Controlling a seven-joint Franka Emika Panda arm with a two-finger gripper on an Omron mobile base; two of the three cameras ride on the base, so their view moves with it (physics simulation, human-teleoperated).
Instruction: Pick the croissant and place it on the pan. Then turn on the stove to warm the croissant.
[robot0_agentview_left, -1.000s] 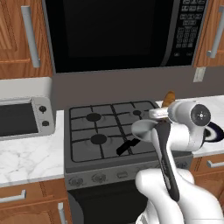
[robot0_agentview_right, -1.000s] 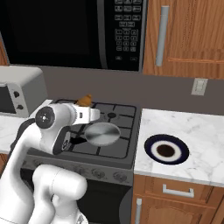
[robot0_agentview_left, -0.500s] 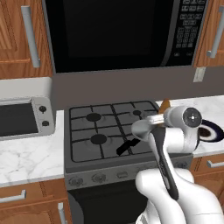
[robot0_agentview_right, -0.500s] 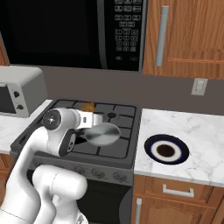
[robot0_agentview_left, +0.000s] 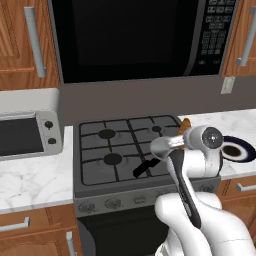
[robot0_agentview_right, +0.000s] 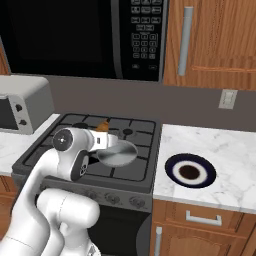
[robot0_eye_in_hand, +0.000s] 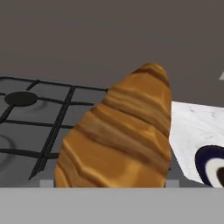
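Arm swung lower/right since 1 s ago, hand now over pan (robot0_agentview_right: 118, 153) on stove (robot0_agentview_left: 107, 150). Croissant (robot0_eye_in_hand: 120, 135) sits right at pincer, close-up in hand view; fingers hidden, grip state unclear. Right base view shows pan bowl; left shows handle and part of bowl.

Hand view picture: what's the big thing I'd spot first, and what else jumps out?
The golden orange-brown wedge-shaped croissant looms huge right in front of the hand camera, above the dark grey gas stove. From the right base view, the small round shiny silver pan sits on the stove beside the white arm. The round dark blue plate with a brown centre lies on the marble counter to the stove's right.
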